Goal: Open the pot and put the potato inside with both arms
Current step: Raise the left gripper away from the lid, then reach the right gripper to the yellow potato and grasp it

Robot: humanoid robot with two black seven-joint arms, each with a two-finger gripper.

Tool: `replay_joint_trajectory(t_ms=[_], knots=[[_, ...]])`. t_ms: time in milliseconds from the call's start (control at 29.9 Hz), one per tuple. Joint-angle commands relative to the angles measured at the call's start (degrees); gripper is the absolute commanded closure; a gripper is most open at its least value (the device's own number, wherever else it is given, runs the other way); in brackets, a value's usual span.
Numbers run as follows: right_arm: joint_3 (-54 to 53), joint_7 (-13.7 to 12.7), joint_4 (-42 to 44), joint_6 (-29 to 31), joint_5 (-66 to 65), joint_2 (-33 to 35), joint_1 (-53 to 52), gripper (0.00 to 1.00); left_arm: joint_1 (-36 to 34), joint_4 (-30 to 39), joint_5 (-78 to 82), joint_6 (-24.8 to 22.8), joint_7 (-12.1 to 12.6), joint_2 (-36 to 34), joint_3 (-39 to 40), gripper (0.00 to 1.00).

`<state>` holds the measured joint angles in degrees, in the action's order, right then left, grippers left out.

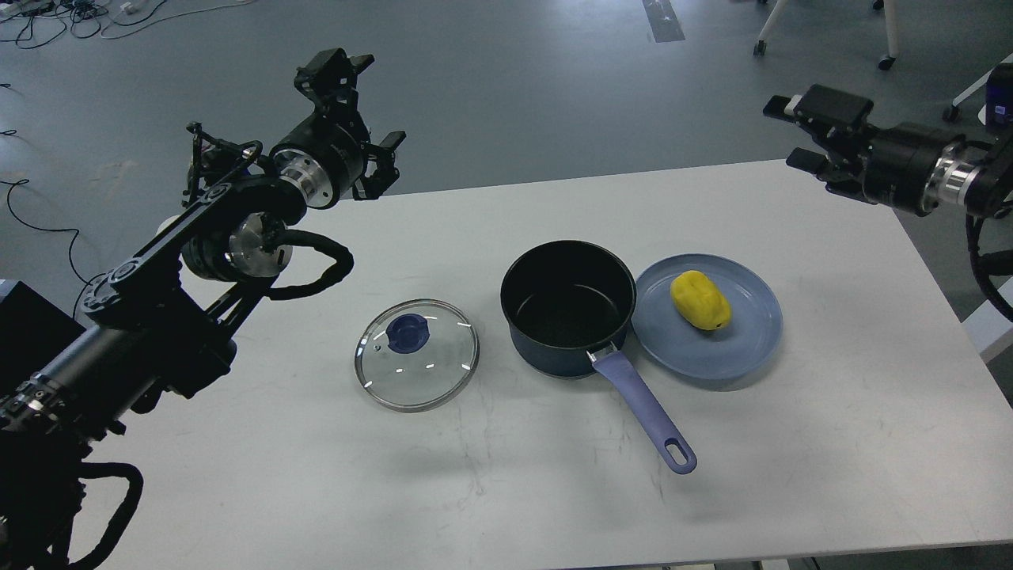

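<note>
The dark blue pot (567, 307) with a purple handle stands open at the middle of the white table (831, 443). Its glass lid (431, 372) with a blue knob lies flat on the table to the left of the pot. The yellow potato (699, 300) lies on a blue plate (740, 352) just right of the pot. My left gripper (372, 107) is open and empty, raised high above the table's far left edge. My right gripper (783, 133) is open and empty, raised above the far right corner, well away from the potato.
The pot handle (645, 412) points toward the front of the table. Beyond the table is grey floor with cables (47, 229) at the left and chair legs (764, 32) at the back right.
</note>
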<state>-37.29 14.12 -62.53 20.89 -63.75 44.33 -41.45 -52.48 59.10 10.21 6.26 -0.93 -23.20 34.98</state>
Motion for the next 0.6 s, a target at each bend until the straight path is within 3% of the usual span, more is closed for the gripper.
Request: replay_joint_trajectory(t_ms=[0,167,267,568], knots=[[5.1,1.08,-0.48,-4.26,-13.56,0.05,-0.04,0.04,1.5,0.22,0.07,0.15,-0.3,-0.53,0.17,0.02],[12.92,1.08,-0.05,-8.84,-18.86,-4.23,-2.31,0.05,2.38,1.27,0.25,-0.02,-0.39,-0.7,0.26,0.02],[19.16,1.08,1.53,-9.11,-19.57,-7.85,-4.43,0.05,2.38,1.89,0.51,-0.02,-0.39,-0.79,0.17,0.02],[27.0,0.82,5.39,-9.03,-21.32,-9.78,-4.96,0.06,3.26,1.89,1.65,0.15,-1.0,-0.44,0.0,0.02]])
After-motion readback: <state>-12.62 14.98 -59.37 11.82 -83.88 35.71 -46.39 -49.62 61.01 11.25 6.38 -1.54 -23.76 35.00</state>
